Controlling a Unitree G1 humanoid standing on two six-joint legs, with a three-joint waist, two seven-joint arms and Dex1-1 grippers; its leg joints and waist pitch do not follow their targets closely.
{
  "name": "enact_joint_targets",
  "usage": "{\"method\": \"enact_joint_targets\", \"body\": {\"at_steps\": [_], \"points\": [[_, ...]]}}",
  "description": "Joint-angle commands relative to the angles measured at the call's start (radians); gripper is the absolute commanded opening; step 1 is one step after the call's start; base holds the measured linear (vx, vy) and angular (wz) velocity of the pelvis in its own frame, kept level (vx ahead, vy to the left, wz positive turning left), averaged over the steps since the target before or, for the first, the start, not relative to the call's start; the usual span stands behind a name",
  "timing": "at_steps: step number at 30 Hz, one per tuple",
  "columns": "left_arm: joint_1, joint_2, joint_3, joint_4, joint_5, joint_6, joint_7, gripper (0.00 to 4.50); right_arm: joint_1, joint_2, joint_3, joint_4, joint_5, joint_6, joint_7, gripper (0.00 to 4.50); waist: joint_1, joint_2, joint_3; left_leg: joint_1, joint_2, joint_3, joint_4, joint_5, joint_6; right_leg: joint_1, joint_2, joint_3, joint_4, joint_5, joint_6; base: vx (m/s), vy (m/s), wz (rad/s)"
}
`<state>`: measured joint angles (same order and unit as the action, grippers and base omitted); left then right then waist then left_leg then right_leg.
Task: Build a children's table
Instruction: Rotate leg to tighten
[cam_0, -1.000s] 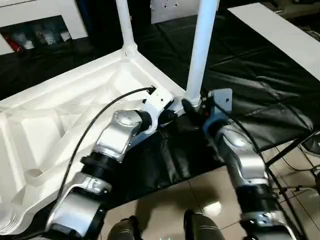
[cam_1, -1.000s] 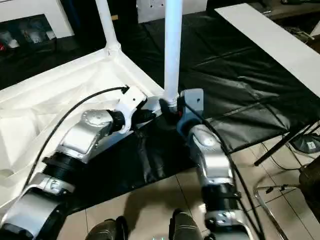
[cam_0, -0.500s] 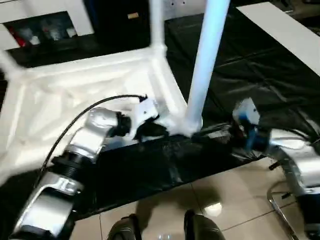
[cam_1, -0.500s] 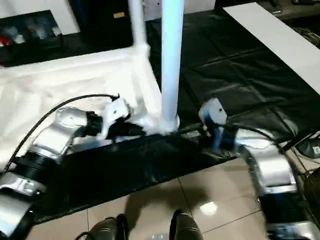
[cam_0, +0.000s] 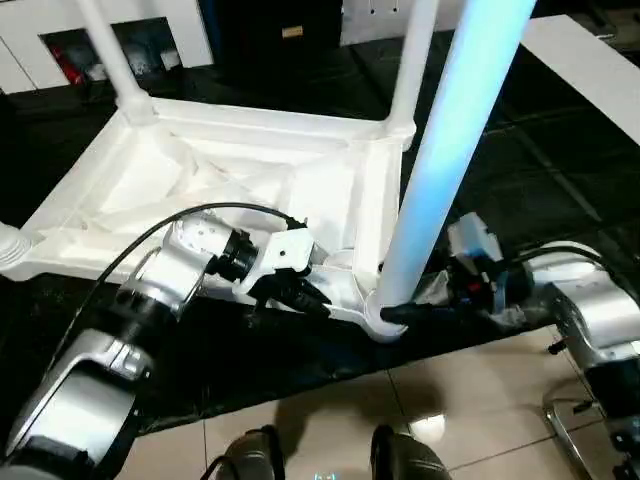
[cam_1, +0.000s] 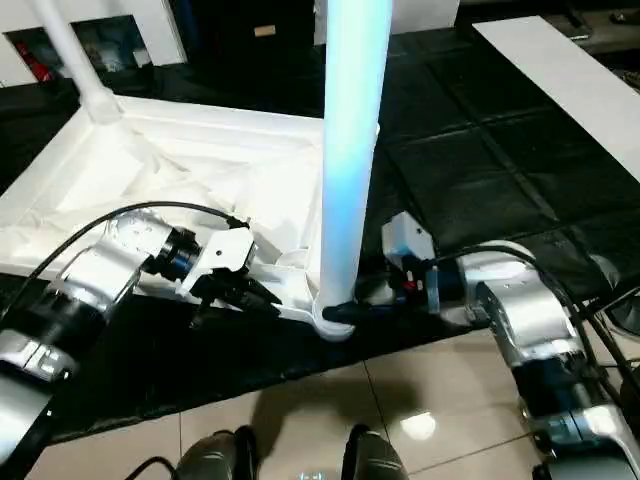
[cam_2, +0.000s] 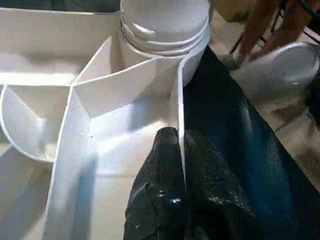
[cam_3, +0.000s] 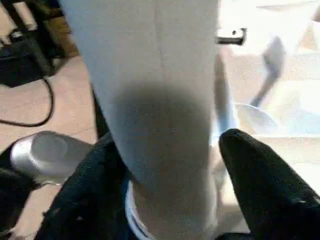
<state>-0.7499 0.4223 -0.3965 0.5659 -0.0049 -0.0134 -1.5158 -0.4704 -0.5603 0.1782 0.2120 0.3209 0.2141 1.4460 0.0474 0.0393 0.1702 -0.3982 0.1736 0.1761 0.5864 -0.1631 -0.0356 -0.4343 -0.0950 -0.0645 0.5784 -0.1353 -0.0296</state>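
The children's table lies upside down on the black-covered work surface (cam_0: 560, 170), its ribbed white top (cam_0: 230, 180) facing up. Legs stand in the near corner (cam_0: 450, 150), the far right corner (cam_0: 410, 60) and the far left corner (cam_0: 110, 50). My left gripper (cam_0: 315, 300) is shut on a thin white rib (cam_2: 181, 100) just beside the near leg's socket (cam_2: 160, 30). At that leg's base, my right gripper (cam_1: 345, 310) reaches in from the right. Its black fingers (cam_3: 250, 165) hug the leg (cam_3: 155, 90) on both sides.
The near corner of the table sits at the work surface's front edge, over tiled floor (cam_0: 470, 400). A long white panel (cam_0: 590, 60) lies at the back right, a white shelf (cam_0: 100, 55) at the back left. A metal chair frame (cam_0: 570, 420) stands at my right; a person's legs (cam_2: 260, 25) are nearby.
The whole view has swung, and more of the table top shows. My right gripper swung out to the right of the near leg, then closed in around its base. The left grip is unchanged.
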Motion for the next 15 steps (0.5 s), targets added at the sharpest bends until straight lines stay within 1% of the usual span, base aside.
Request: {"method": "enact_joint_targets", "body": {"at_steps": [1,3,4,6,8,9,10,11,12,13,14,15], "points": [[0.007,-0.005,-0.061,0.018,0.034,-0.014,-0.056,0.0,-0.012,-0.001,0.023,0.002,0.012,0.003,0.042,2.89,-0.005,-0.022,-0.099,0.023,0.049,-0.006,-0.061,-0.139,0.152,0.066,-0.05,0.042,-0.05,-0.229,-0.271,0.0,0.0,0.0],[0.004,-0.006,-0.061,0.023,0.034,-0.016,-0.059,0.0,-0.016,-0.001,0.031,0.003,0.015,0.007,0.055,2.66,-0.004,-0.024,-0.1,0.022,0.049,-0.006,-0.061,-0.143,0.146,0.067,-0.052,0.042,-0.051,-0.248,-0.265,0.0,0.0,0.0],[0.0,-0.006,-0.06,0.03,0.035,-0.02,-0.062,0.0,-0.02,-0.001,0.04,0.006,0.016,0.01,0.067,2.66,-0.004,-0.023,-0.1,0.023,0.05,-0.006,-0.061,-0.141,0.145,0.066,-0.052,0.042,-0.052,-0.25,-0.264,0.0,0.0,0.0],[-0.004,-0.006,-0.059,0.04,0.037,-0.027,-0.065,0.0,-0.023,-0.001,0.047,0.013,0.016,0.008,0.075,2.53,-0.003,-0.024,-0.101,0.023,0.049,-0.006,-0.061,-0.132,0.145,0.066,-0.05,0.042,-0.05,-0.241,-0.264,0.0,0.0,0.0],[-0.006,-0.005,-0.058,0.047,0.038,-0.03,-0.066,0.0,-0.024,0.0,0.051,0.016,0.016,0.008,0.082,2.29,0.0,-0.023,-0.101,0.023,0.049,-0.005,-0.06,-0.13,0.147,0.065,-0.05,0.042,-0.05,-0.239,-0.265,0.0,0.0,0.0],[-0.006,-0.005,-0.058,0.047,0.038,-0.03,-0.066,0.0,-0.024,0.0,0.051,0.016,0.016,0.008,0.082,2.24,0.001,-0.023,-0.102,0.024,0.05,-0.006,-0.061,-0.133,0.145,0.065,-0.051,0.042,-0.05,-0.241,-0.267,0.0,0.0,0.0],[-0.006,-0.005,-0.058,0.048,0.039,-0.032,-0.066,0.0,-0.023,0.0,0.052,0.015,0.017,0.01,0.084,2.2,0.002,-0.02,-0.103,0.024,0.05,-0.006,-0.06,-0.133,0.143,0.066,-0.051,0.042,-0.05,-0.241,-0.268,0.0,0.0,0.0],[-0.005,-0.004,-0.058,0.05,0.04,-0.033,-0.065,0.0,-0.021,0.001,0.054,0.013,0.017,0.013,0.085,2.14,0.002,-0.023,-0.103,0.024,0.05,-0.005,-0.06,-0.132,0.142,0.066,-0.05,0.042,-0.049,-0.236,-0.268,0.0,0.0,0.0],[-0.006,-0.003,-0.058,0.056,0.04,-0.039,-0.064,0.0,-0.019,0.002,0.057,0.012,0.017,0.019,0.089,2.09,0.003,-0.02,-0.104,0.023,0.049,-0.005,-0.06,-0.128,0.143,0.067,-0.049,0.042,-0.049,-0.227,-0.27,0.0,0.0,0.0],[-0.005,-0.004,-0.054,0.066,0.039,-0.032,-0.053,0.0,-0.011,0.004,0.059,0.003,0.023,0.043,0.09,2.05,0.003,-0.021,-0.104,0.023,0.049,-0.005,-0.06,-0.126,0.144,0.067,-0.049,0.041,-0.048,-0.223,-0.272,0.0,0.0,0.0],[-0.003,-0.007,-0.05,0.069,0.038,-0.019,-0.041,0.0,-0.004,0.007,0.056,-0.005,0.031,0.061,0.085,2.05,0.004,-0.018,-0.106,0.023,0.049,-0.005,-0.059,-0.124,0.145,0.068,-0.049,0.041,-0.048,-0.216,-0.275,0.0,0.0,0.0],[-0.002,-0.012,-0.042,0.068,0.039,0.002,-0.02,0.0,0.006,0.015,0.05,-0.018,0.04,0.088,0.062,2.02,0.004,-0.019,-0.106,0.023,0.049,-0.006,-0.059,-0.122,0.146,0.069,-0.048,0.041,-0.047,-0.211,-0.277,0.0,0.0,0.0]]}}
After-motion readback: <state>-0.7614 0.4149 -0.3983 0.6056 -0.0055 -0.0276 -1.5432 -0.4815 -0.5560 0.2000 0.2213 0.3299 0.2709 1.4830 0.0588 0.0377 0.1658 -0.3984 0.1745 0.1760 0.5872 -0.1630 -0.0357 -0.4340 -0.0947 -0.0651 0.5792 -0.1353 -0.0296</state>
